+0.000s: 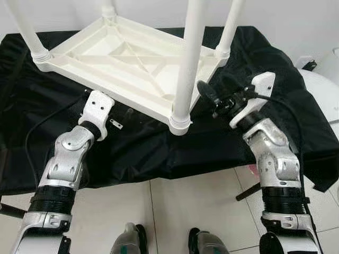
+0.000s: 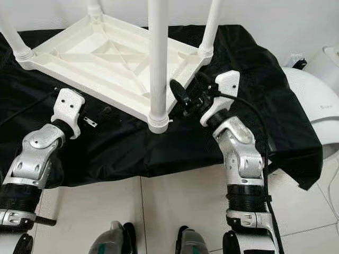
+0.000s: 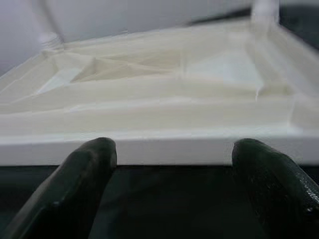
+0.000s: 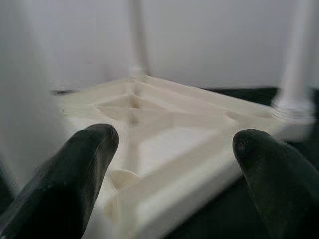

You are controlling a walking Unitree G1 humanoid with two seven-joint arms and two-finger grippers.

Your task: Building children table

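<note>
A white plastic children's table (image 1: 127, 58) lies upside down on a black cloth (image 1: 159, 151), its ribbed underside facing up. Its white legs stand upward at the corners; the nearest leg (image 1: 188, 63) rises from the front corner. My left gripper (image 3: 174, 149) is open at the table's near left edge, with the white rim just beyond its fingertips (image 3: 89, 159). My right gripper (image 1: 212, 100) is open just right of the nearest leg, pointing at the table's right edge. In the right wrist view its fingers (image 4: 89, 149) frame the table's corner without touching it.
The black cloth covers a low surface and hangs over its front edge above the tiled floor (image 1: 185, 201). A thin cable (image 1: 37, 127) and a small metal piece (image 1: 116, 124) belong to my left arm. A white rounded object (image 1: 323, 95) stands at the right.
</note>
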